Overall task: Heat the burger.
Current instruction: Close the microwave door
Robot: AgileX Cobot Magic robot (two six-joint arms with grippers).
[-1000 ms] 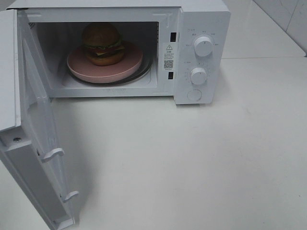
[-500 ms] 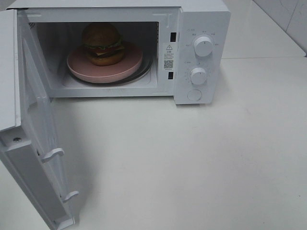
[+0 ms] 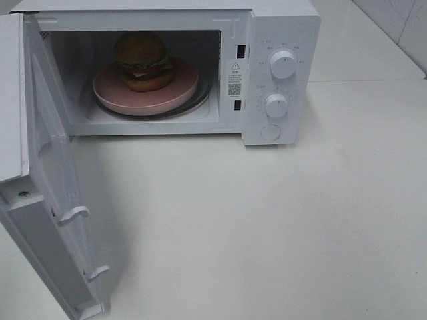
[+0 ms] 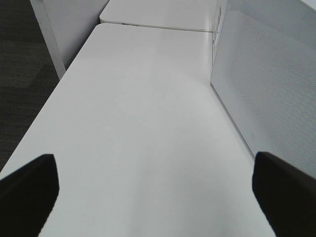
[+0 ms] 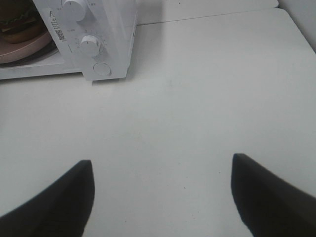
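Evidently loaded for heating, the glossy golden-bunned burger (image 3: 141,60) sits on a round pink plate (image 3: 181,93) inside the white microwave (image 3: 283,27) — its door (image 3: 50,173) not yet closed — while the left gripper (image 4: 153,165) and right gripper (image 5: 162,160) hover spread and empty over the white bench (image 3: 267,220).
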